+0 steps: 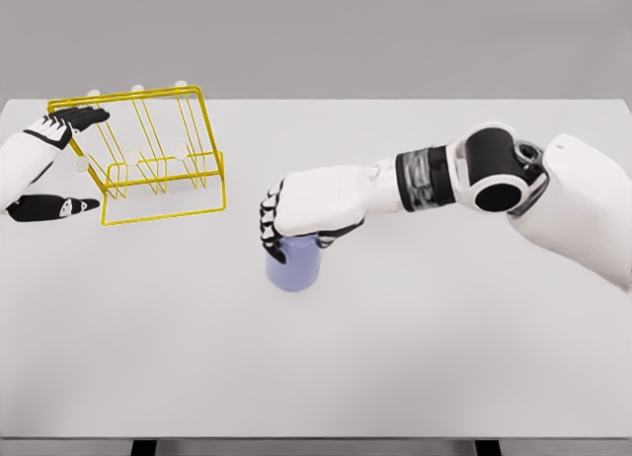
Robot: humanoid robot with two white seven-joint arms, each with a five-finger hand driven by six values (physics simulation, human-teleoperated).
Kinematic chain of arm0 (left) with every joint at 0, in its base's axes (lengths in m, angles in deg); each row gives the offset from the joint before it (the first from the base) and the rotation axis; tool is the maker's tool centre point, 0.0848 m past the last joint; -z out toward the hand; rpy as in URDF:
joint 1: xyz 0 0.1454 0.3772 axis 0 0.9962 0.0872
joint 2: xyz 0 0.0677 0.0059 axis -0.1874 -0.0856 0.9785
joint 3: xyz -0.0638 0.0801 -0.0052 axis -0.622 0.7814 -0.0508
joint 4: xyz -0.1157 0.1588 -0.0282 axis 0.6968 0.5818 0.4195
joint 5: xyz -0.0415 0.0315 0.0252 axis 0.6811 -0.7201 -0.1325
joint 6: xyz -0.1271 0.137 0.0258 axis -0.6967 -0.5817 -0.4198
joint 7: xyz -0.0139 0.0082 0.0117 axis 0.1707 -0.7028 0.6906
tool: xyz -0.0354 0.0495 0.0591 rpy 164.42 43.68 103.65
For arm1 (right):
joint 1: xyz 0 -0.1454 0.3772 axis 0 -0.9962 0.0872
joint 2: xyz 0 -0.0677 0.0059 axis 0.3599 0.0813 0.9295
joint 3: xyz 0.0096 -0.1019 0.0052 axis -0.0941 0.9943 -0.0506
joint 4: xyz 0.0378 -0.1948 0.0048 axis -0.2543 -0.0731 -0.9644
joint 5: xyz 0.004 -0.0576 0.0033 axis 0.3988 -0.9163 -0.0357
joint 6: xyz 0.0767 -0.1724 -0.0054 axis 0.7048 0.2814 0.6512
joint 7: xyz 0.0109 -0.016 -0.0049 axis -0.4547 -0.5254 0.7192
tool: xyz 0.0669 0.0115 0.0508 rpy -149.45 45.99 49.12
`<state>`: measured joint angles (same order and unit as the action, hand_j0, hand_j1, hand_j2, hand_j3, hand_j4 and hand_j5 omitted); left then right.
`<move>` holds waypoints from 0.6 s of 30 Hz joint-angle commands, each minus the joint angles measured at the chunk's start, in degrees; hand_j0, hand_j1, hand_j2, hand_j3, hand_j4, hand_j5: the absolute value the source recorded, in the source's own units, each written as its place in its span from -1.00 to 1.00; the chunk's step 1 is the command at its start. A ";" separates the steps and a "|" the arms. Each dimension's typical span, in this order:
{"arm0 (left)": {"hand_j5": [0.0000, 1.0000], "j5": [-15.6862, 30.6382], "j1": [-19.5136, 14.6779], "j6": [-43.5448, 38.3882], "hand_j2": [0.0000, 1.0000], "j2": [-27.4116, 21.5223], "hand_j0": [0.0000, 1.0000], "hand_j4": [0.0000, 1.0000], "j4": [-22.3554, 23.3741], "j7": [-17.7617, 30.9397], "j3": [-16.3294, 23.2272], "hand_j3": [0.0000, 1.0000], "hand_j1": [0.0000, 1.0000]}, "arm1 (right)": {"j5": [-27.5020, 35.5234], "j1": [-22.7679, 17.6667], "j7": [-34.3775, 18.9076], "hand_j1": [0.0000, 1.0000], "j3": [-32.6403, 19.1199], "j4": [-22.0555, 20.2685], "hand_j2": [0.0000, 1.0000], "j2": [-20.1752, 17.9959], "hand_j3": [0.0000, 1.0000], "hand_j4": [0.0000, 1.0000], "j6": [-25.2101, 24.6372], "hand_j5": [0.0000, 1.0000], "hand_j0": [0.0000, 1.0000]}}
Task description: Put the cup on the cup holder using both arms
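Head view: near the centre of the table (415, 377), a blue cup (293, 264) is gripped from above by the right hand (311, 211), while the yellow cup holder (158, 160), far left, is steadied between the left hand's (54, 170) spread fingers, so lifting and carrying leftward seems required next.

Single head cam, high, looks down and fwd over white table (415, 377); arms enter both sides.

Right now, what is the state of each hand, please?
Left hand: open, fingers spread around the end of the yellow cup holder.
Right hand: shut on the blue cup, gripping it from above.
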<state>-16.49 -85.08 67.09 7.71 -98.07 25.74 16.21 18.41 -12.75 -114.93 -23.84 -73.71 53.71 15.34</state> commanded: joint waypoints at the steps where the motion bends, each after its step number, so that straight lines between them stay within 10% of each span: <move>1: 1.00 0.39 0.00 -0.03 1.00 -0.06 1.00 1.00 -0.01 -0.03 -0.01 1.00 1.00 | -0.45 0.00 0.06 -0.19 0.70 0.11 -0.19 0.53 -0.19 -0.19 -0.16 -0.19 -0.19; 7: 1.00 0.48 0.09 -0.03 1.00 -0.06 1.00 1.00 -0.01 -0.03 -0.01 1.00 1.00 | -0.98 -0.09 0.06 -0.14 0.96 0.11 -0.14 1.06 -0.14 -0.14 -0.24 -0.14 -0.14; 18: 1.00 0.39 0.09 -0.03 1.00 -0.06 1.00 1.00 -0.01 -0.03 -0.01 1.00 1.00 | -6.25 0.00 0.06 0.86 0.79 -0.16 0.86 1.59 0.86 0.86 1.16 0.86 0.86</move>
<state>-16.48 -85.00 67.09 7.71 -98.07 25.74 16.21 13.13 -12.75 -114.89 -22.97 -73.83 55.43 16.16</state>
